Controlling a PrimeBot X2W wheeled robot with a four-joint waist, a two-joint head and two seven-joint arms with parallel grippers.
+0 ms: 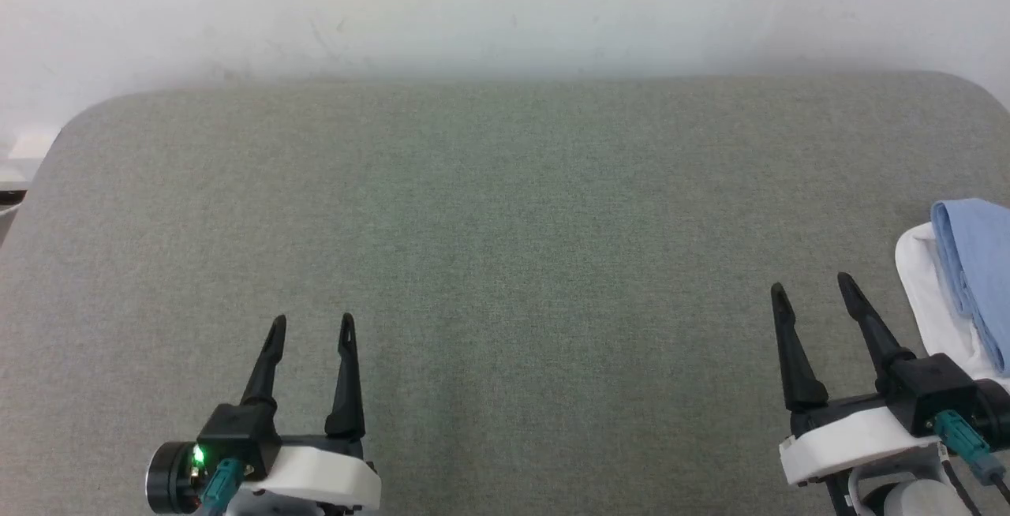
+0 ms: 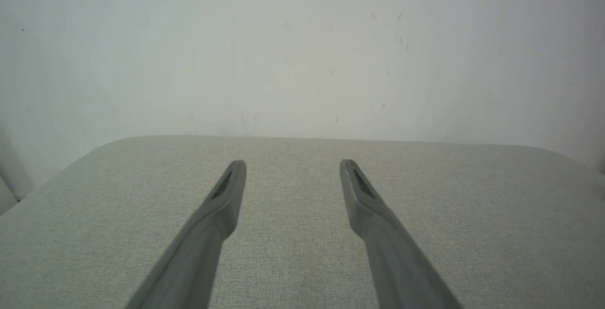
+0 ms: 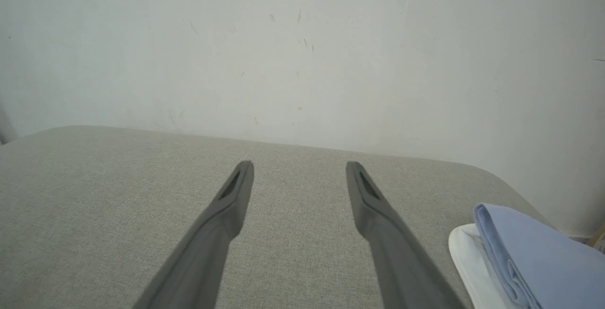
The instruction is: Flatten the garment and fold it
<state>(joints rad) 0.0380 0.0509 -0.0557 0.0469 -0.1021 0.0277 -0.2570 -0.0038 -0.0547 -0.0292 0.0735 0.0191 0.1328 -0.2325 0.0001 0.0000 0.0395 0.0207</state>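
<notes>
Black left end effector (image 1: 312, 325), white wrist (image 1: 319, 473) (green light (image 1: 197, 455))

**Matt cloth, dull plastic**

The worktop (image 1: 505, 224) is covered in coarse, matt grey-green woven cloth. The garment (image 1: 978, 263) is smooth light blue fabric, and the white cloth (image 1: 923, 287) under it is equally matt. The left hand (image 1: 312, 319) and right hand (image 1: 811, 282) have dull black plastic fingers.

garment (image 1: 977, 267) | cut off by right edge | folded, front hidden

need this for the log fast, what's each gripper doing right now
Left gripper: open, holding nothing.
Right gripper: open, holding nothing; the folded blue garment lies apart from it, on its right.
</notes>
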